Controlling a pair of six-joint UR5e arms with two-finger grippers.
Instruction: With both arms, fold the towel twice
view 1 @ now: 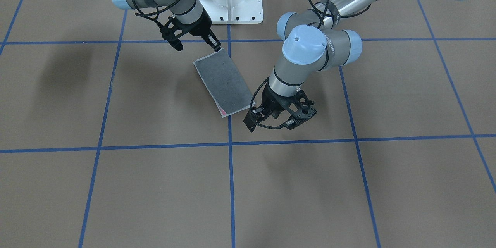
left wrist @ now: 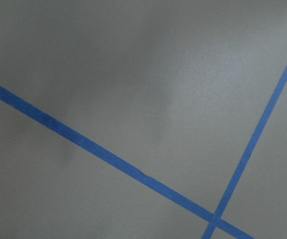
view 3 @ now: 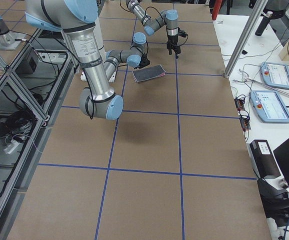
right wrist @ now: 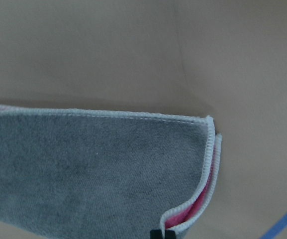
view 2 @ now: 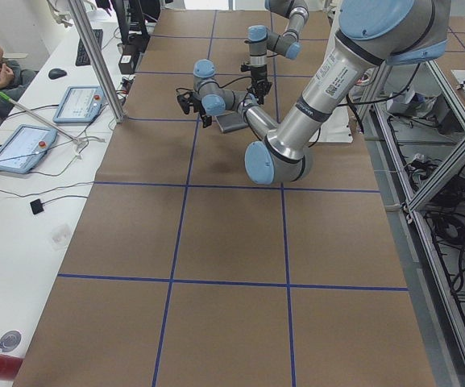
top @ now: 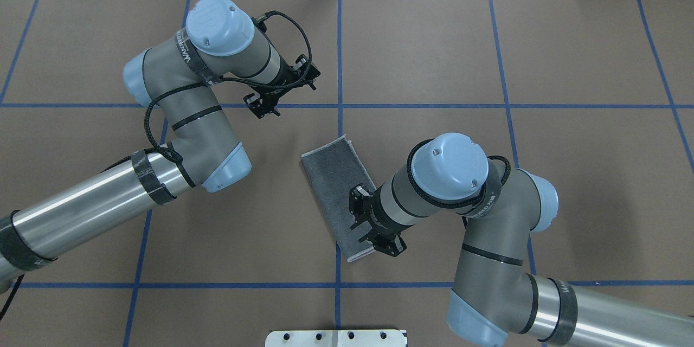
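On the brown tabletop (top: 434,38) with blue tape lines (top: 423,105), the right gripper (view 1: 215,48) opens above the folded towel (view 1: 226,81), the left gripper (view 1: 271,118) has jaws apart beside it.

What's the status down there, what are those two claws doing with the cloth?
Right gripper opening above the towel, empty. Left gripper open beside the opposite end, empty. Towel folded once, grey side up, flat on the table. Nothing in the way.

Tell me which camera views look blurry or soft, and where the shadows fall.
Left wrist view: soft, grey-tinted, only blue tape lines and a faint shadow. Right wrist view: towel border sharp, far paper softer. Front-facing view: diffuse arm shadows on the table, no glare. Overhead view: even, sharp.
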